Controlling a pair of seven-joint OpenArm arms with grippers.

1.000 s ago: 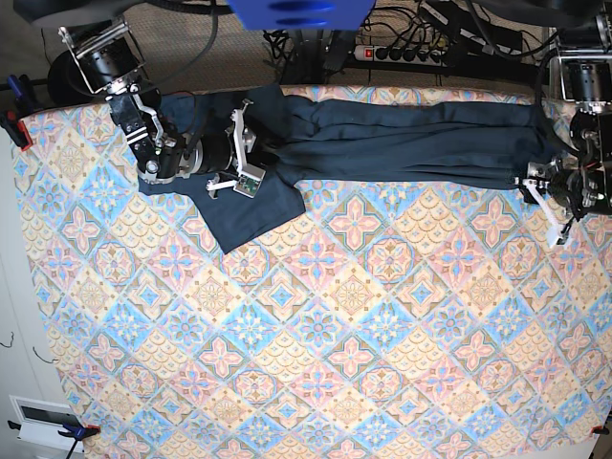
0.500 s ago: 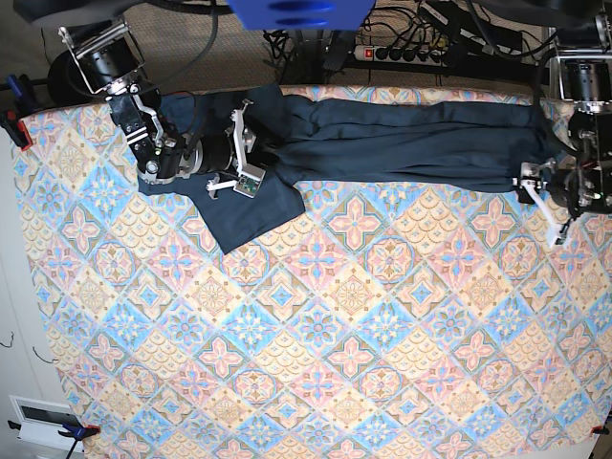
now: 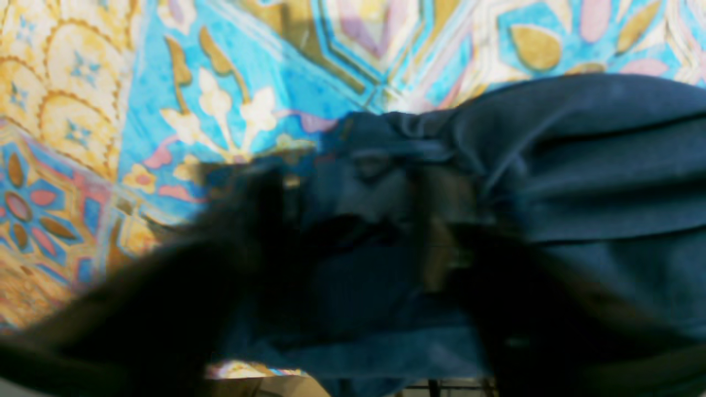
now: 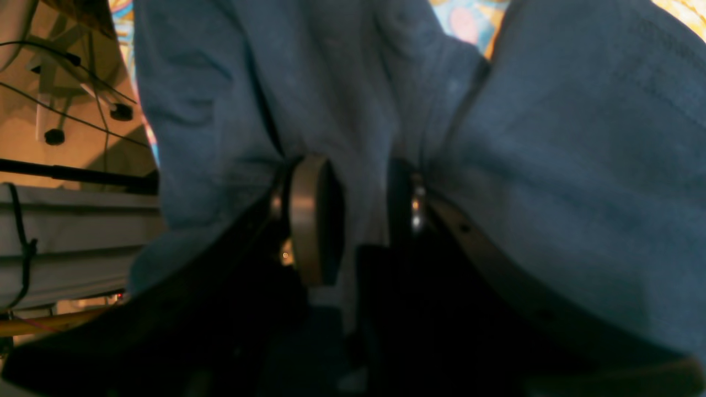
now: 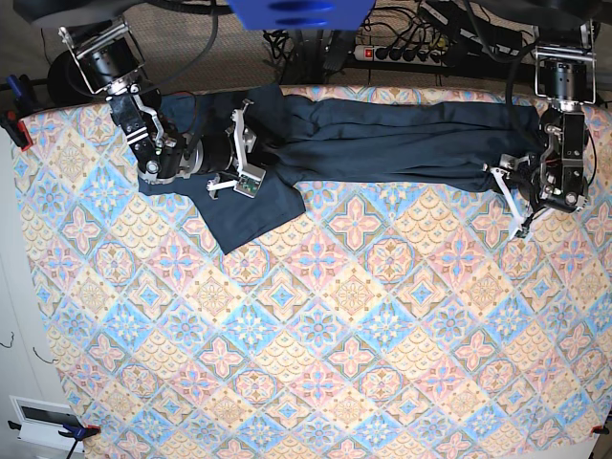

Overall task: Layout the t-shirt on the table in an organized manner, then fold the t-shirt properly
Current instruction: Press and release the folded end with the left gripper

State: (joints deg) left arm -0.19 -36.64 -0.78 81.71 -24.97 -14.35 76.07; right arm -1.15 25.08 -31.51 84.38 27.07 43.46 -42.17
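The dark navy t-shirt (image 5: 402,143) lies stretched in a long band along the far edge of the patterned table (image 5: 335,335). One flap hangs toward me at the left. My right gripper (image 5: 239,153) sits at that left end. In the right wrist view it (image 4: 361,215) is part open around a fold of the t-shirt (image 4: 551,165), between its round pads (image 4: 309,220). My left gripper (image 5: 507,191) is at the shirt's right end. The left wrist view is blurred, and there it (image 3: 364,237) has bunched t-shirt cloth (image 3: 579,165) between its dark fingers, low over the table (image 3: 83,82).
A power strip (image 5: 406,53) and cables lie behind the table's far edge. Clamps (image 5: 14,124) grip the left edge. A white box (image 5: 43,421) sits off the near left corner. The shirt lies close to the far edge.
My left gripper has moved left onto the shirt's right end and closed in on the cloth, pushing that end leftward. The right gripper and its fold have not moved.
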